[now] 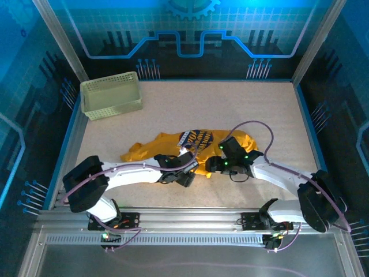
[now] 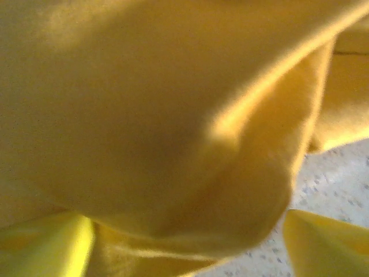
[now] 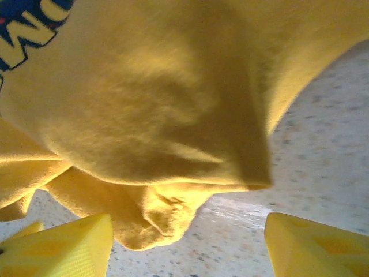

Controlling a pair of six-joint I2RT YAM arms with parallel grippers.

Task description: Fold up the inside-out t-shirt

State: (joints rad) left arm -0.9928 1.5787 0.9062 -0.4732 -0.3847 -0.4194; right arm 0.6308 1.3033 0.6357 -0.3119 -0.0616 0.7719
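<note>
Lying bunched at the near middle of the desk (image 1: 259, 109), the inside-out t-shirt (image 1: 151, 148) looks light, limp and likely to sag and slide. The left tool (image 1: 189, 174) and right tool (image 1: 212, 166) both stand spread apart at its near edge. A hem or shoulder seam seems the surest hold.

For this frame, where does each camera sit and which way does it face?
Top external: overhead behind the bases, looking down at table, t-shirt, left arm, right arm.
Left wrist: on the left arm, close against the t-shirt; left pincer open below.
Right wrist: on the right arm, facing the t-shirt's print; right pincer open below.
Shared: all show t-shirt and table.
</note>
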